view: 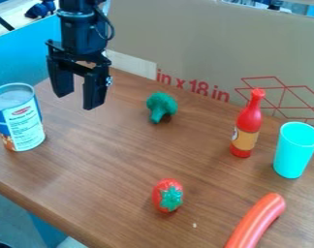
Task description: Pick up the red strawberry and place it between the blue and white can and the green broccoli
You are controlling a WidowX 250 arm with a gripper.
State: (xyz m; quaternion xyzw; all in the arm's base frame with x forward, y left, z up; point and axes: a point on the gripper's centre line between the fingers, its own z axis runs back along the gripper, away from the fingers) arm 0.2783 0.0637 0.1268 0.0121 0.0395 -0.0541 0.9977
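Observation:
The black gripper [77, 99] hangs at the upper left above the brown table, its two fingers apart with nothing between them. Right of it, a green toy broccoli [162, 106] stands on the tabletop. Left of the gripper and lower in the view is a blue and white can [22, 121]. A red toy tomato or strawberry with a green top [168, 195] lies near the middle front. At the right, a red bottle with a tan label [247, 126] stands upright beside a turquoise cup [295, 150]. An orange-red sausage [257, 221] lies at the lower right.
The wooden table [114, 179] has its front edge running diagonally across the lower left. A cardboard panel [185, 43] with red print rises along the back, and a blue panel [23, 48] stands behind the can at the left.

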